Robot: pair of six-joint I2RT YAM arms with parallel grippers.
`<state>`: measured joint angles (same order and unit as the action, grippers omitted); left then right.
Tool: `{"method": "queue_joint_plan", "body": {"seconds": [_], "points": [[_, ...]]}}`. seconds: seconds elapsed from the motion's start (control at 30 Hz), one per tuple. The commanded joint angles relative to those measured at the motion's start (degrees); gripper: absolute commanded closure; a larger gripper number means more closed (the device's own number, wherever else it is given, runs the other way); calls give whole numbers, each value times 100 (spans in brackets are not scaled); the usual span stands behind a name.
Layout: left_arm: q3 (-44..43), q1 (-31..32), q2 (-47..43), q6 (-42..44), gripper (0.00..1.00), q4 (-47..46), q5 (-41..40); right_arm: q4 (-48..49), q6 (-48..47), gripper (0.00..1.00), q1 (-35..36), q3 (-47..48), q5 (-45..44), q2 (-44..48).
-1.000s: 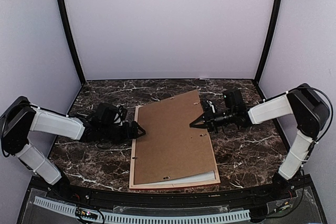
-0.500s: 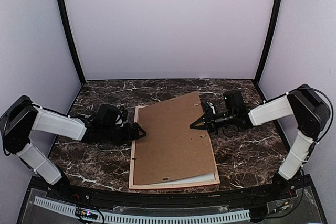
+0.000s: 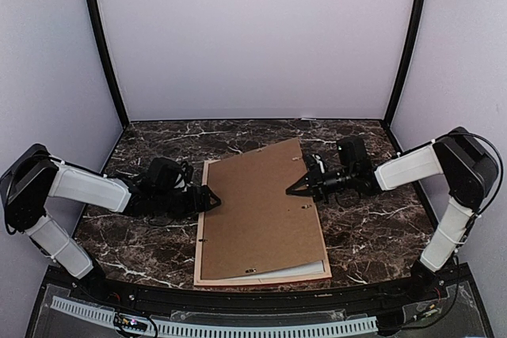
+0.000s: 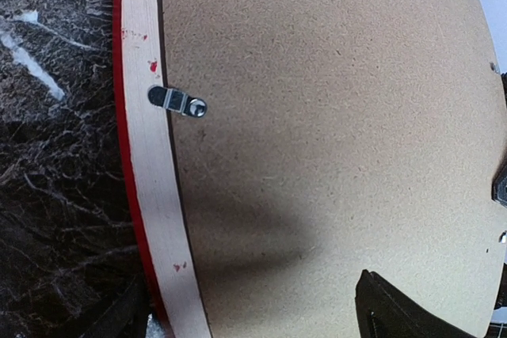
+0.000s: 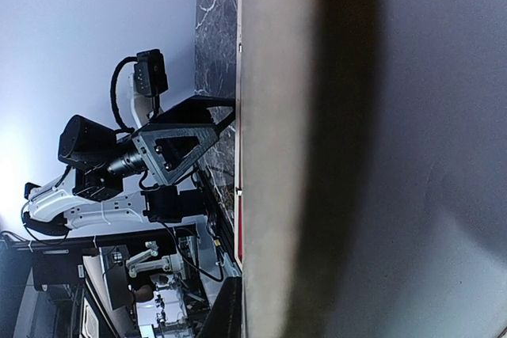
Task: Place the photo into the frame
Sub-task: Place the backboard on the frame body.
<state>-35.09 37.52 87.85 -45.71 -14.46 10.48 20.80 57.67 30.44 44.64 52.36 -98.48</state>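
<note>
Frame [image 3: 261,279]: back-up on the surface [image 3: 372,235], brown board [image 3: 257,203] askew atop; photo hidden. Left gripper [image 3: 214,197] spread at frame's left rail; right gripper [image 3: 291,189], state unclear, frame's right. Next you likely square the board in.

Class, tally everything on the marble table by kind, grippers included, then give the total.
Grippers: 2, the left gripper and the right gripper
Wooden frame: 1
Plain brown backing board: 1
Thin white sheet peeking from under the board: 1
Total: 5

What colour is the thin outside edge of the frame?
Red. The frame shows it best in the left wrist view.
</note>
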Motion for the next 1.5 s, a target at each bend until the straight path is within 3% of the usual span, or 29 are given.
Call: {"method": "queue_joint_plan", "body": {"seconds": [0.0,0.37,0.57,0.87,1.13,1.47], "points": [[-11,24,-241,64,7,173,-125,104,-158,89,94,-3,39,-89],[-407,19,-978,425,7,870,-542,-209,-342,74,93,119,-49,-110],[-694,26,-1371,672,6,1167,-852,-445,-440,72,111,212,-118,-71],[-853,23,-1335,752,7,1256,-907,-1042,-679,80,126,466,-191,-71],[-802,25,-1257,761,7,1220,-903,-1382,-766,93,124,622,-115,-34],[-536,44,-1073,623,6,989,-820,-1322,-655,96,129,514,-112,30]]}}
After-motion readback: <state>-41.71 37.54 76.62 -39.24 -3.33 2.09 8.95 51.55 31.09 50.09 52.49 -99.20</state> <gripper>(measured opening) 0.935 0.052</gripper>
